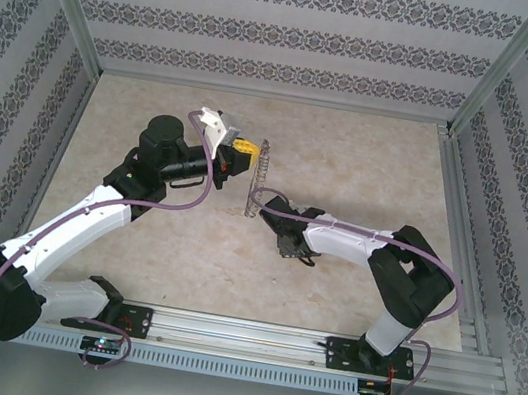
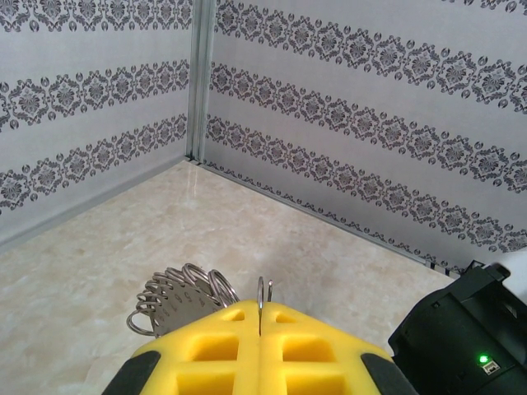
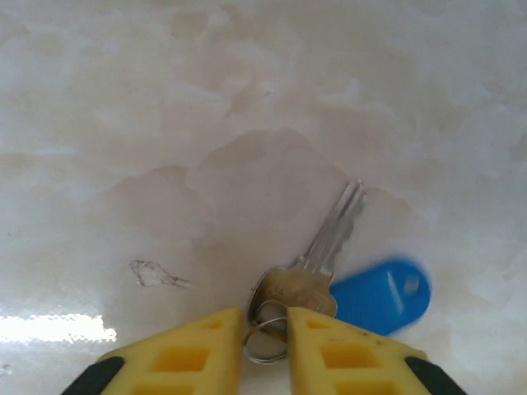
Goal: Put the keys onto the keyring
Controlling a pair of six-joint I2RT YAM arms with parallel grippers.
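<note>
My left gripper (image 1: 241,153) is raised over the table's middle, its yellow fingers (image 2: 214,346) shut on a thin wire loop of the keyring (image 2: 263,293). The rest of the keyring (image 1: 260,175) hangs below as a bunch of small silver rings with a numbered plate (image 2: 177,298). My right gripper (image 1: 288,249) points down at the table. Its jaws (image 3: 265,317) are closing on the small split ring (image 3: 265,344) at the head of a silver key (image 3: 329,239). A blue plastic tag (image 3: 383,295), slightly blurred, lies beside the key on the right.
The marbled beige tabletop (image 1: 369,175) is enclosed by patterned walls (image 1: 271,36) and aluminium posts. A metal rail (image 1: 251,335) runs along the near edge by the arm bases. A faint scuff mark (image 3: 156,274) lies left of the key.
</note>
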